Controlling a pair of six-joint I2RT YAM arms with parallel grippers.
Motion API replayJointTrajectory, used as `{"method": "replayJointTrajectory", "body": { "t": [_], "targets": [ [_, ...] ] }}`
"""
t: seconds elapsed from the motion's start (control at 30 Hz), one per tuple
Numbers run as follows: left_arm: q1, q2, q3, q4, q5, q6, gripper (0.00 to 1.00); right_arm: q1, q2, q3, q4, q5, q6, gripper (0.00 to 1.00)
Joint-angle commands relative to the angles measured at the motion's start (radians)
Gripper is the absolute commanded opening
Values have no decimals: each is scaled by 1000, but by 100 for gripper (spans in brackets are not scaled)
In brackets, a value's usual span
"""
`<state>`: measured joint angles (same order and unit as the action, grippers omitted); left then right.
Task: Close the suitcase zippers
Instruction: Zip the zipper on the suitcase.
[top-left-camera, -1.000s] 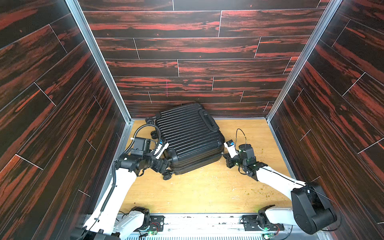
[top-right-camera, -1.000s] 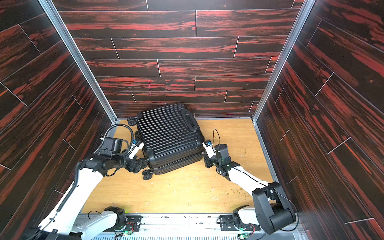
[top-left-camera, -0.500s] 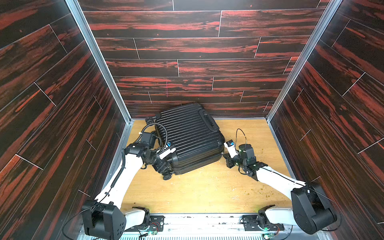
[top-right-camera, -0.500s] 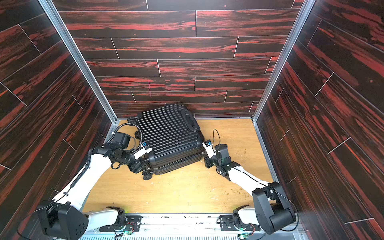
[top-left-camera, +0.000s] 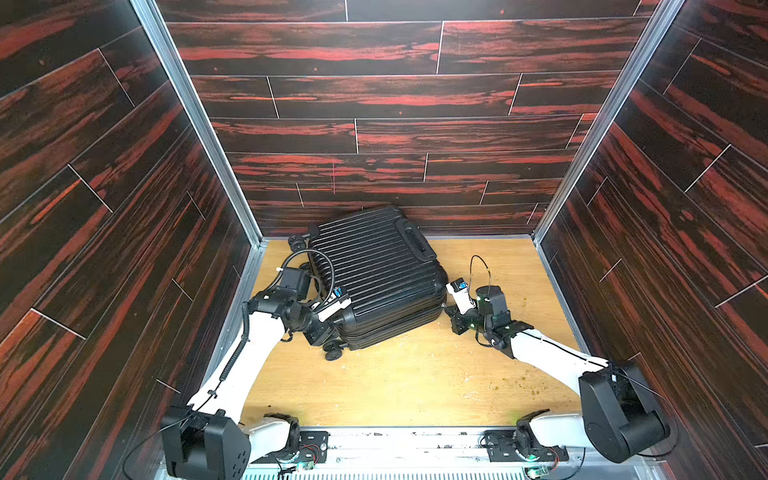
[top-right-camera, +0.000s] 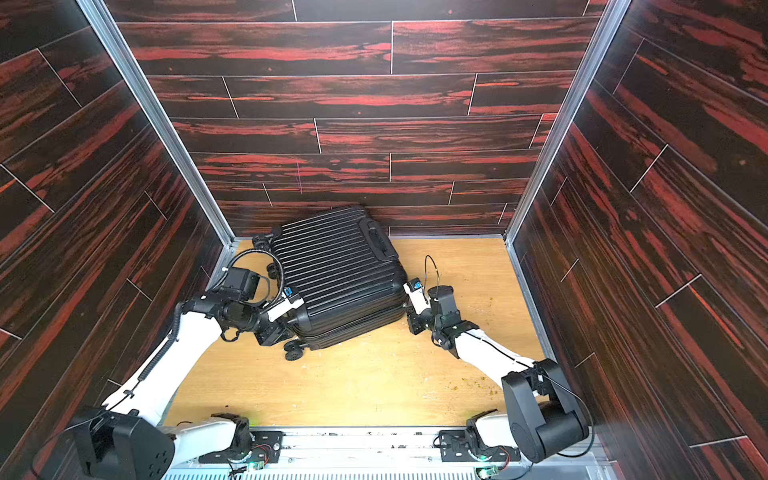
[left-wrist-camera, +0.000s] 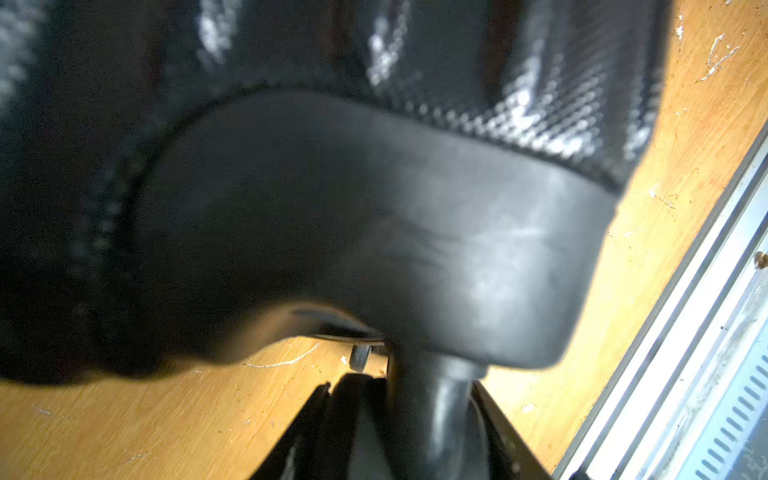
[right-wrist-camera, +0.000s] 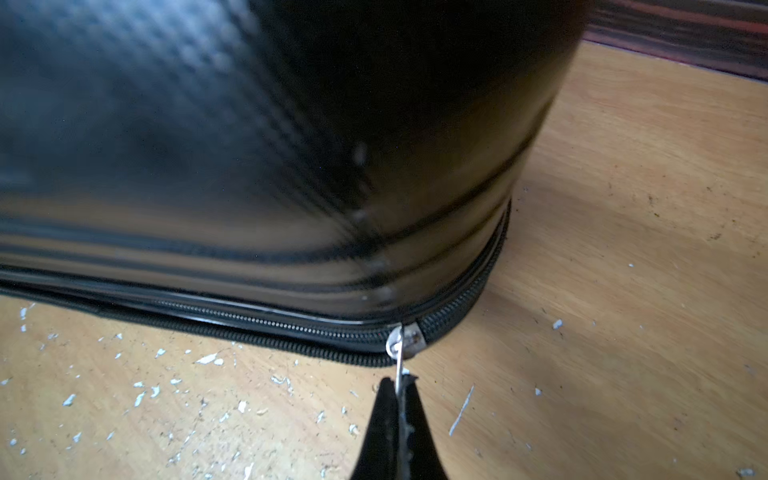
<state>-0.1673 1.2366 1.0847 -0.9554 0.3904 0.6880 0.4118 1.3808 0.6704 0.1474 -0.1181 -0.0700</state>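
The black ribbed suitcase (top-left-camera: 374, 274) (top-right-camera: 332, 270) lies flat at the back left of the wooden floor. My left gripper (top-left-camera: 328, 330) (top-right-camera: 282, 330) is at its near left corner. In the left wrist view the left gripper (left-wrist-camera: 401, 386) has its jaws pressed on both sides of a caster leg (left-wrist-camera: 436, 407) under the wheel housing (left-wrist-camera: 374, 232). My right gripper (top-left-camera: 449, 313) (right-wrist-camera: 399, 384) is shut on the silvery pull tab (right-wrist-camera: 400, 372) of the zippers (right-wrist-camera: 291, 332) at the near right corner. The track gapes on one side of the slider (right-wrist-camera: 407, 340).
Dark wood-patterned walls (top-left-camera: 124, 208) close in on three sides, and the suitcase's far end nearly touches the back one. A metal rail (top-left-camera: 395, 440) runs along the front edge. White flecks (right-wrist-camera: 166, 386) litter the floor (top-left-camera: 395, 382).
My left arm has shifted, while its gripper has stayed at the case's near left corner. The right arm and the suitcase have not moved.
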Motion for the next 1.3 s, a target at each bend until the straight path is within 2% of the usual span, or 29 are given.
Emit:
{"method": "replayJointTrajectory", "body": {
  "t": [0.0,0.27,0.43,0.53,0.67,0.83,1.13,1.27],
  "targets": [
    [-24,-19,-29,-68,39,-35,51,12,33,52,11,-67,-24,0],
    [-66,-22,-44,-21,52,-184,35,10,34,59,21,-115,-51,0],
    [-72,-58,-68,136,69,-349,28,12,-14,-5,69,-190,-71,0],
    [-85,-100,-108,291,59,-487,24,19,-30,-22,71,-239,-67,0],
    [-102,-149,-161,461,11,-636,24,43,-45,-44,84,-286,-63,0],
    [-138,-185,-192,539,-74,-772,22,77,-24,-40,94,-290,-49,0],
    [-278,-265,-287,711,-242,-987,21,125,9,-8,109,-279,-40,0],
    [-340,-263,-312,768,-268,-1037,21,149,10,-9,117,-274,-41,0]
  ]
}}
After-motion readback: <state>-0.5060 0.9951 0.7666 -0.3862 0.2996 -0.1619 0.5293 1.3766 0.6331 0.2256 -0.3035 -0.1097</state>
